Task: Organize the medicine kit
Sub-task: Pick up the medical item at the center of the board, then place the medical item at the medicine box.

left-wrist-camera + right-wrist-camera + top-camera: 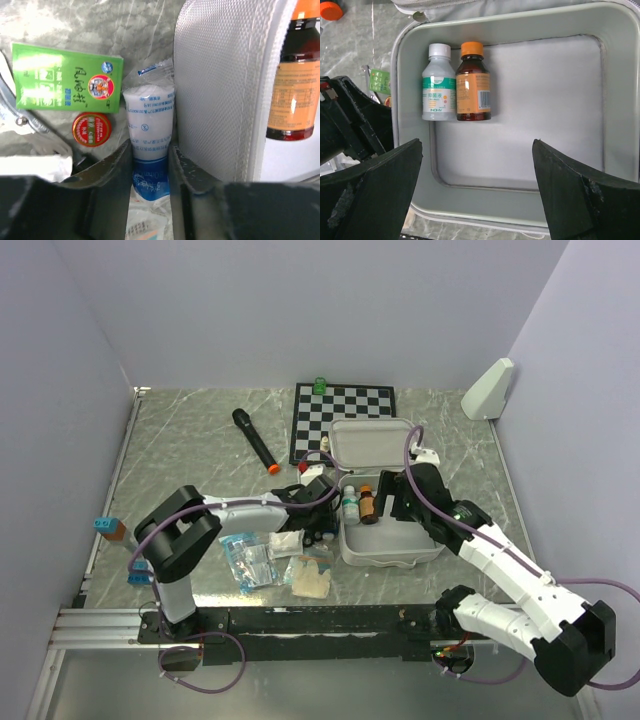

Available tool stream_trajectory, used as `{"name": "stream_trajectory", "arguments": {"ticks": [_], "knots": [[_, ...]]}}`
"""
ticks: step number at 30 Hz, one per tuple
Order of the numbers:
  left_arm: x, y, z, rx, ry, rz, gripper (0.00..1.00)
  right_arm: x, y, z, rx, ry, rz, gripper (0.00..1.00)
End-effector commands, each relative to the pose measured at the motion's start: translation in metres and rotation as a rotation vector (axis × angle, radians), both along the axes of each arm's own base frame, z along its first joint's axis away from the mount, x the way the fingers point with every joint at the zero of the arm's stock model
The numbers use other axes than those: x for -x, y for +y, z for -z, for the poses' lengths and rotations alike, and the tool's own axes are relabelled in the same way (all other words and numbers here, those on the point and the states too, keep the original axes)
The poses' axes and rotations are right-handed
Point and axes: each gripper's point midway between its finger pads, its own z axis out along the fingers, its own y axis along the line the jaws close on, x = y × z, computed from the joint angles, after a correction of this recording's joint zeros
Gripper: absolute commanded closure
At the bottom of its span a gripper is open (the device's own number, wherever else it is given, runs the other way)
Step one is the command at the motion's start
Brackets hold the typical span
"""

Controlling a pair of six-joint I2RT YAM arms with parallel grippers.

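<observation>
– Two wrist views to come, but start overhead: what's the layout?

– From above I see the medicine kit (372,440) open on the right half of the desk (180,430), nearer the near edge, its lid tipped back toward the chessboard (345,412) at the far edge. A white bottle (350,505) and a brown bottle (367,506) are side by side at the tray's left wall. My left gripper (322,525) is just outside that wall, among loose packets. My right gripper (395,505) hangs over the tray.

– Left wrist?

– My jaws are drawn narrow. A white-and-blue tube (148,135) lies on the desk between the fingers (115,172), and both touch its sides. It is just beside the kit's outer wall. A green box (67,82) and a red round tin (91,129) lie on the tube's other side, the tin just beside the box.

– Right wrist?

– Here my jaws are spread wide, holding nothing, above the tray's bare floor. The two bottles lie touching each other in a tray corner, caps toward the hinge.
</observation>
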Motion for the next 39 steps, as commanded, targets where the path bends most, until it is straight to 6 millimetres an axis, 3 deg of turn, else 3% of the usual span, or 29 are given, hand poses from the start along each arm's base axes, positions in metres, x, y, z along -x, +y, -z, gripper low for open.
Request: {"name": "stream_trajectory", "arguments": {"ticks": [1, 7, 12, 15, 20, 23, 27, 31, 36, 39], "knots": [[-0.005, 0.009, -0.039, 0.037, -0.081, -0.026, 0.68, 0.004, -0.002, -0.009, -0.013, -0.022, 0.004, 0.03], [0.003, 0.029, -0.098, 0.132, -0.179, -0.056, 0.85, 0.003, -0.002, -0.022, -0.026, -0.052, 0.003, 0.04], [0.014, 0.032, -0.142, 0.259, -0.218, -0.058, 0.88, 0.004, -0.001, -0.028, -0.041, -0.059, 0.003, 0.04], [0.012, 0.004, -0.17, 0.374, -0.258, 0.002, 0.86, 0.004, -0.003, -0.036, -0.048, -0.074, 0.011, 0.04], [0.0, -0.069, -0.187, 0.416, -0.226, 0.138, 0.88, 0.01, -0.01, -0.051, -0.053, -0.093, 0.028, 0.03], [-0.007, -0.107, -0.175, 0.416, -0.198, 0.187, 0.88, 0.013, -0.013, -0.057, -0.059, -0.109, 0.035, 0.03], [-0.02, -0.14, -0.153, 0.404, -0.163, 0.198, 0.88, 0.018, -0.019, -0.054, -0.045, -0.104, 0.046, 0.03], [-0.03, -0.151, -0.103, 0.312, -0.101, 0.163, 0.89, 0.024, -0.028, -0.055, -0.028, -0.103, 0.061, 0.02], [-0.032, -0.157, -0.073, 0.287, -0.06, 0.155, 0.88, 0.028, -0.034, -0.06, -0.025, -0.13, 0.071, 0.02], [-0.034, -0.158, -0.065, 0.277, -0.057, 0.145, 0.87, 0.028, -0.036, -0.058, -0.019, -0.126, 0.074, 0.02]]}}
